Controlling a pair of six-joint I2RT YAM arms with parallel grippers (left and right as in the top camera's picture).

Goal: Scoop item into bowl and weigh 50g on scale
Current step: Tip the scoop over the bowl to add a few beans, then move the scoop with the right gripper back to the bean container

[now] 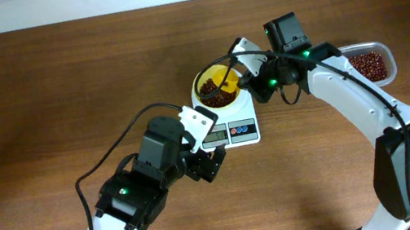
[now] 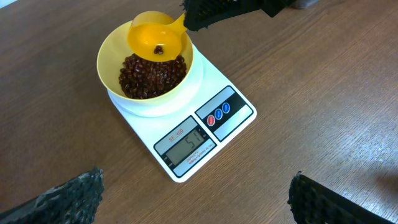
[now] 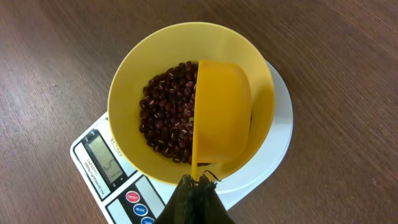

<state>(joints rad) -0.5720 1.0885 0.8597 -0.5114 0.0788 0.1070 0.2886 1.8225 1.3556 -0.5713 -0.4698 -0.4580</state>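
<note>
Right gripper (image 3: 195, 190) clamps scoop (image 3: 221, 112) over bowl (image 3: 127, 81); left gripper (image 2: 196, 199) spread wide

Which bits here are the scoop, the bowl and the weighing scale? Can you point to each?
scoop (image 3: 221, 112): right wrist view, on its rounded back.
bowl (image 3: 124, 93): right wrist view, on the bare inner wall.
scale (image 2: 186, 148): left wrist view, on its grey display.
</note>
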